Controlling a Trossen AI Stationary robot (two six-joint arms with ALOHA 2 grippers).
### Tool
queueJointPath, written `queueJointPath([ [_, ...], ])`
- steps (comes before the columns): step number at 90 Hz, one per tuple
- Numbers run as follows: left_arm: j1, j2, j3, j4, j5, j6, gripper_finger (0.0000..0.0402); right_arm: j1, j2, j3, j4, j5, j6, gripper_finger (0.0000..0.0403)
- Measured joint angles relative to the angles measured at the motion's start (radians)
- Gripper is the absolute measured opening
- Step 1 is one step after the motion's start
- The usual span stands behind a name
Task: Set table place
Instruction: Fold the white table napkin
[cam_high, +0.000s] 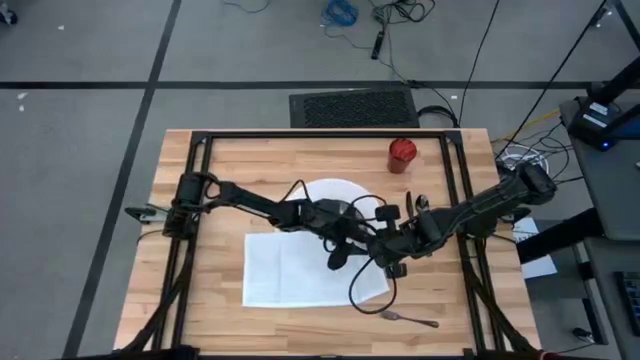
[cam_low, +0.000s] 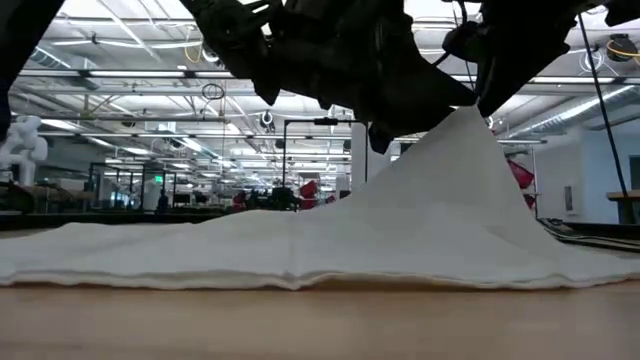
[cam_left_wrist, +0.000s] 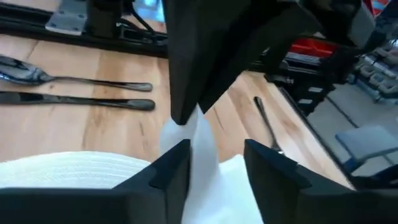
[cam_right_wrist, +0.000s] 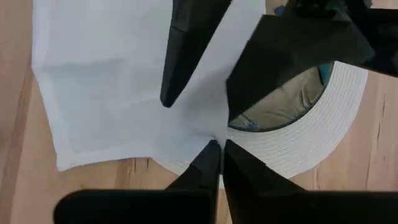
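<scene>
R tool (cam_right_wrist: 216, 155) pinching 1 napkin (cam_high: 290, 268) corner; L tool (cam_left_wrist: 214, 165) apart astride it; 1 plate (cam_high: 335, 190), 1 cup (cam_high: 402, 153).

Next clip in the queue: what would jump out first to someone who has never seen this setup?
Both arms meet over the table's middle: the right gripper is shut on a corner of the white napkin, pulling it up into a peak, with the left gripper open around that same raised cloth. The napkin partly overlaps the white placemat. A red cup stands toward the far edge, a lone utensil near the front.
</scene>
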Motion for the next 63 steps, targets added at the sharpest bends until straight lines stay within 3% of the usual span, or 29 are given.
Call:
queueJointPath([
  [11, 0.000, 0.015, 0.000, -0.002, -0.119, 0.000, 0.0115, 0.000, 0.000, 0.016, -0.003, 0.000, 0.000, 0.0000],
  [30, 0.002, 0.019, 0.000, 0.009, -0.128, 0.029, 0.0114, 0.000, 0.000, 0.031, -0.008, 0.000, -0.001, 0.0000],
  [51, 0.000, 0.017, 0.000, 0.041, -0.009, 0.033, 0.0111, 0.000, 0.000, 0.031, -0.034, 0.000, 0.010, 0.0000],
  [63, -0.001, 0.018, 0.000, 0.034, 0.047, 0.031, 0.0062, 0.000, 0.000, 0.031, -0.035, 0.003, 0.019, 0.0000],
])
